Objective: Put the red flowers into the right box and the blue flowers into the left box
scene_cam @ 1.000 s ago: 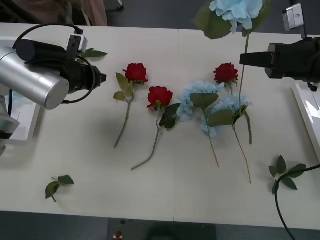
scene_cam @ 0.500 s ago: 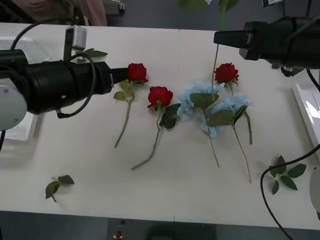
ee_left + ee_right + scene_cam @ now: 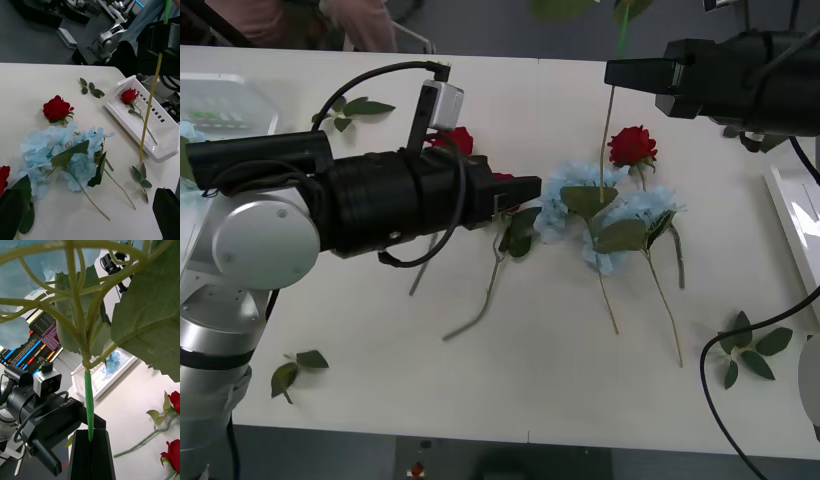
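Left claw [image 3: 525, 188] partly hides 2 red roses [image 3: 498, 179]; held stem's [image 3: 607, 120] bloom cropped.

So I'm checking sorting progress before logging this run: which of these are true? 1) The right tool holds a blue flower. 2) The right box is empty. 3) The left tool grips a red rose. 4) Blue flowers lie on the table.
1) True: the right tool is shut on the stem of a blue flower, held above the table.
2) False: the right box has a red rose lying in it.
3) False: the left tool is open and holds nothing, reaching over the flowers mid-table.
4) True: blue flowers lie on the table.
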